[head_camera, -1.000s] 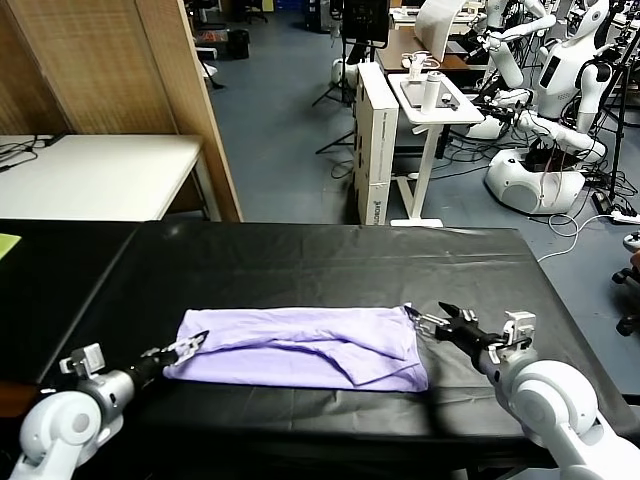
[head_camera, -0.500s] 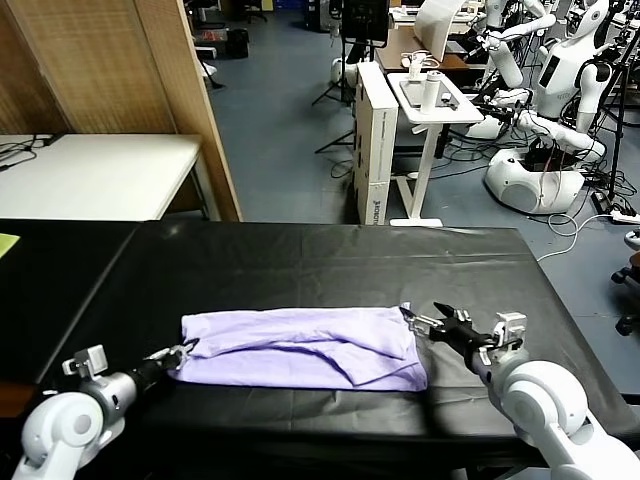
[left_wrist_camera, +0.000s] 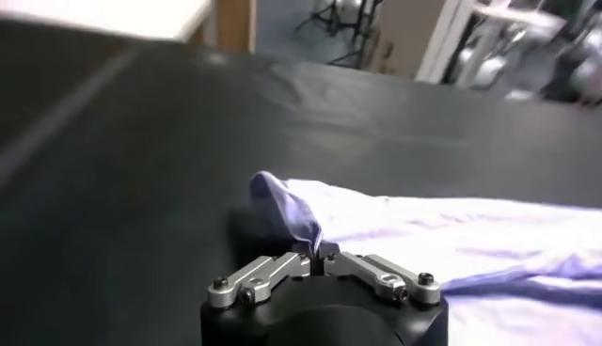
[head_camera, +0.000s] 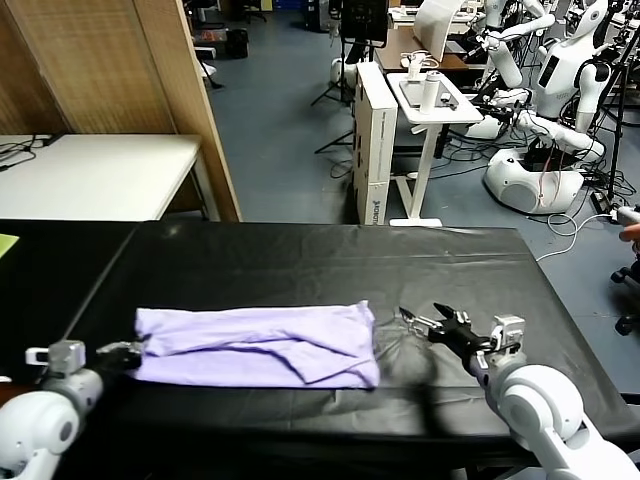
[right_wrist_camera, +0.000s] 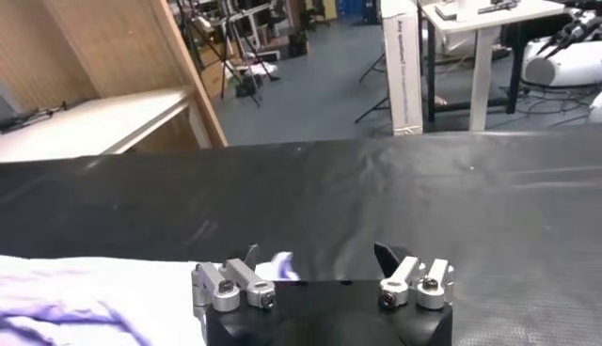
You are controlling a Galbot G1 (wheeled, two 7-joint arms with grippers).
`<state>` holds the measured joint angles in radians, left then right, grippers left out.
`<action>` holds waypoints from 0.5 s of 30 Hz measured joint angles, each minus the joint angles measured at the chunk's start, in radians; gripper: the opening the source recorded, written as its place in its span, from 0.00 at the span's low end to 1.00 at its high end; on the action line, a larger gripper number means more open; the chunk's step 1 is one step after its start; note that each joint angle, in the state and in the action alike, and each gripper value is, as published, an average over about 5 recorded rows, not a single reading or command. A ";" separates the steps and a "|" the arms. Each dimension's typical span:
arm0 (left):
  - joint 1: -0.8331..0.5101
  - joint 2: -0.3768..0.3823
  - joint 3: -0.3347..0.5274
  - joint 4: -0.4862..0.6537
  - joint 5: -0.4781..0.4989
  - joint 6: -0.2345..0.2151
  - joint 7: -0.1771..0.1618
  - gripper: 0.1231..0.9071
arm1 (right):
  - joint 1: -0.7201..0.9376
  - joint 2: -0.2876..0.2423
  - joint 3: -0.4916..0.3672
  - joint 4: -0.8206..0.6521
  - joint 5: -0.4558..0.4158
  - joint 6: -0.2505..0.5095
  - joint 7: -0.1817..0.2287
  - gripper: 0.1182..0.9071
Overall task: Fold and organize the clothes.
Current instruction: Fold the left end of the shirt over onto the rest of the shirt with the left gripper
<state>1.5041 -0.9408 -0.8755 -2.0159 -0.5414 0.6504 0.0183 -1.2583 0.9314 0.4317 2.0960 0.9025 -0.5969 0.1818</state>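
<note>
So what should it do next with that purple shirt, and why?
Probably keep dragging the shirt leftward with the left pincer, which is shut on its edge. The right pincer is open and off the cloth, so only the left one controls it.

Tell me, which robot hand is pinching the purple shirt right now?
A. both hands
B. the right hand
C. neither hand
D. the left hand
D: the left gripper is shut on a corner of the T-shirt, while the right gripper is open, off the shirt's other end with bare black table between them.
</note>
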 joint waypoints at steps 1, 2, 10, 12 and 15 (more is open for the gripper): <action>0.008 0.008 -0.011 -0.004 0.026 -0.018 0.002 0.07 | -0.001 0.002 -0.002 0.001 -0.002 0.000 0.000 1.00; 0.015 0.013 -0.019 -0.009 0.048 -0.031 0.002 0.07 | -0.002 0.003 -0.004 0.002 -0.005 0.000 0.000 1.00; 0.018 -0.030 0.000 -0.113 -0.016 0.007 -0.041 0.07 | -0.032 0.018 0.010 0.018 -0.046 0.009 -0.019 1.00; 0.012 -0.056 0.021 -0.149 -0.093 0.038 -0.071 0.07 | -0.045 0.022 0.019 0.021 -0.053 0.011 -0.021 1.00; -0.001 -0.097 0.063 -0.193 -0.205 0.077 -0.113 0.07 | -0.066 0.031 0.034 0.025 -0.064 0.012 -0.021 1.00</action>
<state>1.5028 -1.0374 -0.8130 -2.2087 -0.7466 0.7273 -0.0945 -1.3247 0.9624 0.4656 2.1213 0.8390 -0.5850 0.1606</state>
